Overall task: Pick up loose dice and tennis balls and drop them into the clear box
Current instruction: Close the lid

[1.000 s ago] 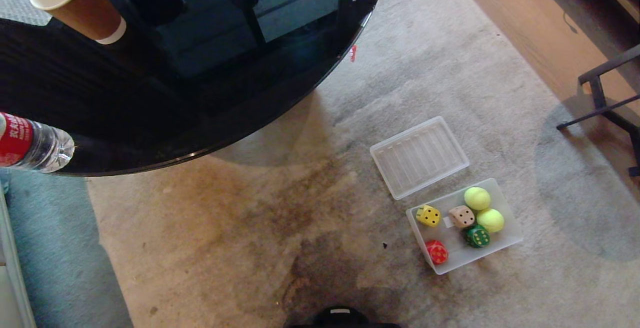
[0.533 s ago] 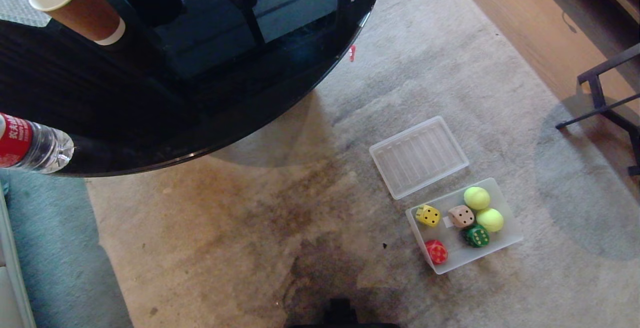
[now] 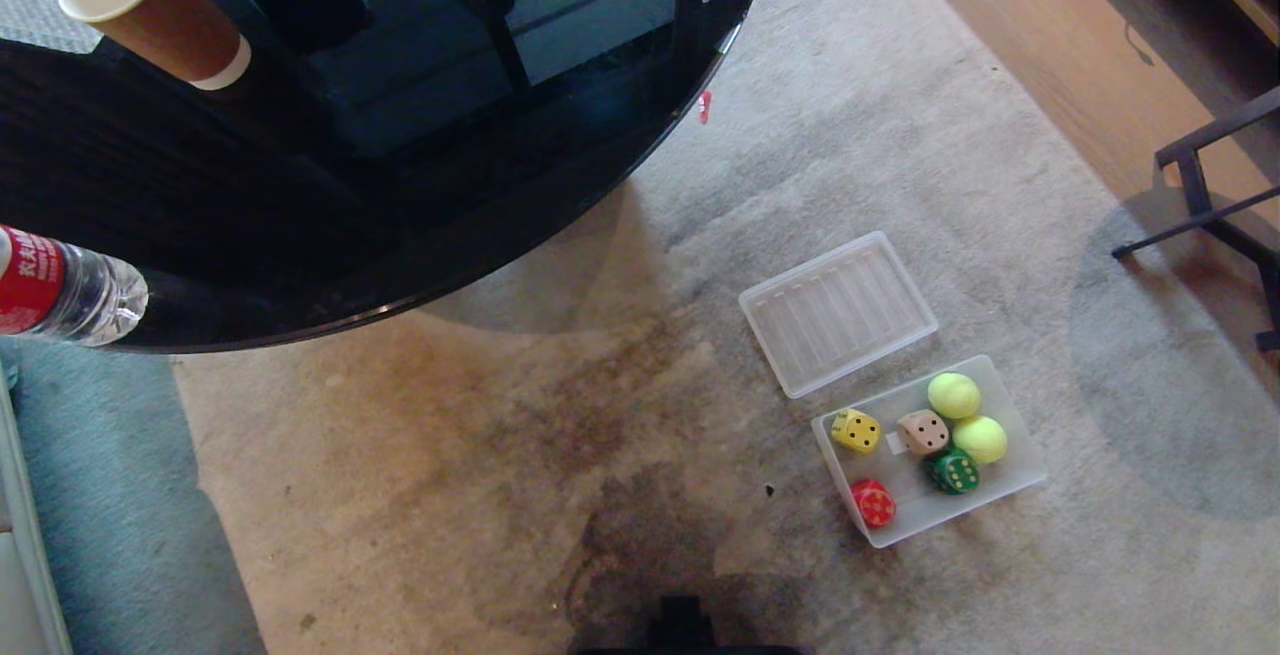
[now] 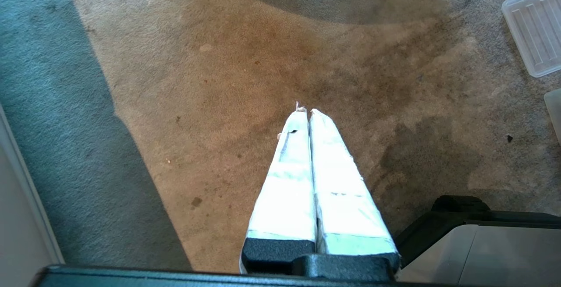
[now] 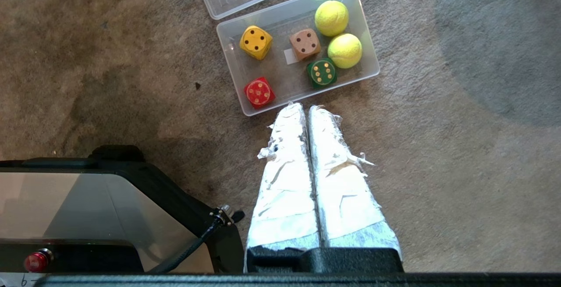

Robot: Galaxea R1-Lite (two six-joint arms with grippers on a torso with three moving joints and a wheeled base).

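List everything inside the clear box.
The clear box holds two tennis balls and four dice: yellow, tan, green, red. Nothing is stacked or covered.

Four dice sit in one clear box (image 3: 1020, 475) on the carpet: one yellow die (image 3: 857, 430), one tan die (image 3: 923, 432), one green die (image 3: 955, 471) and one red die (image 3: 874, 503). Two tennis balls (image 3: 954, 396) share the same box, at its 1 o'clock corner. One ribbed translucent lid (image 3: 838, 313) lies at the box's 11 o'clock. One paper cup (image 3: 150, 7) and one water bottle (image 3: 62, 287) with a red label stand on one round black glass table (image 3: 150, 195), at 10 o'clock in the head view. One dark metal chair frame (image 3: 1215, 195) shows at 3 o'clock.
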